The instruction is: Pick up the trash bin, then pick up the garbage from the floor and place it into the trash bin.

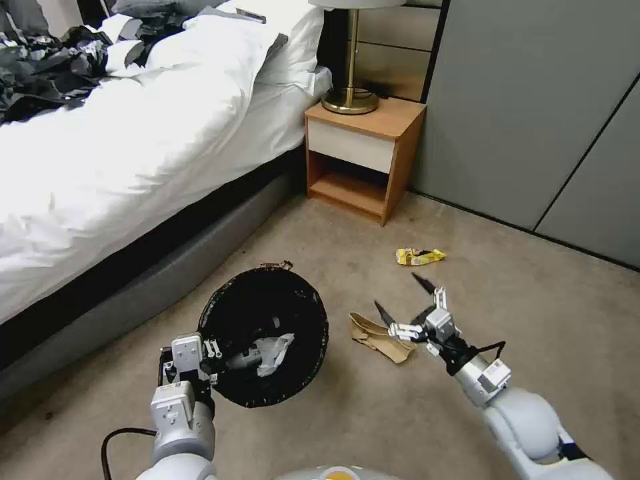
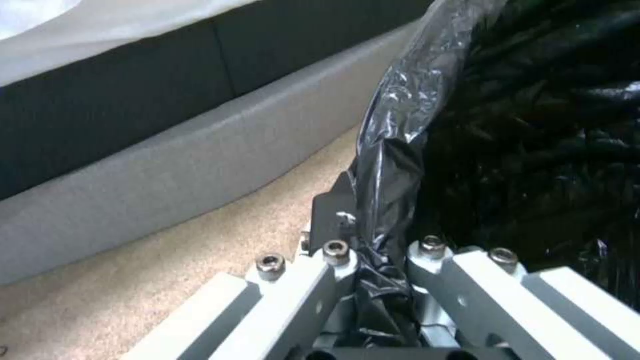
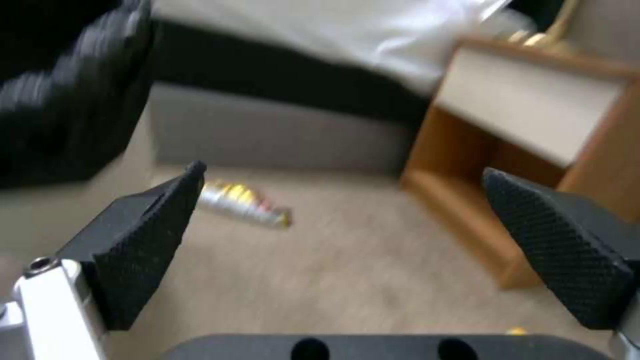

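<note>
Fingers (image 3: 143, 240) apart above brown paper bag (image 1: 380, 338), yellow wrapper (image 1: 419, 256) near.

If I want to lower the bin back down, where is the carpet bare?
Bare carpet lies between the trash bin and the nightstand, and along the bed base. Crowded on the right: brown paper bag under the open right gripper, yellow wrapper beyond. Left gripper clamps the rim.

L arm reaches up from 7 o'clock of head view, wrist straight, left gripper (image 1: 215, 363) clamped tight w/ both fingers (image 2: 333, 220) pinched together. R arm comes in from 5 o'clock, forearm angled toward 11, right gripper (image 1: 400, 308) held low w/ jaws spread wide, black textured pads (image 3: 143, 240) well apart, nothing between them.
</note>
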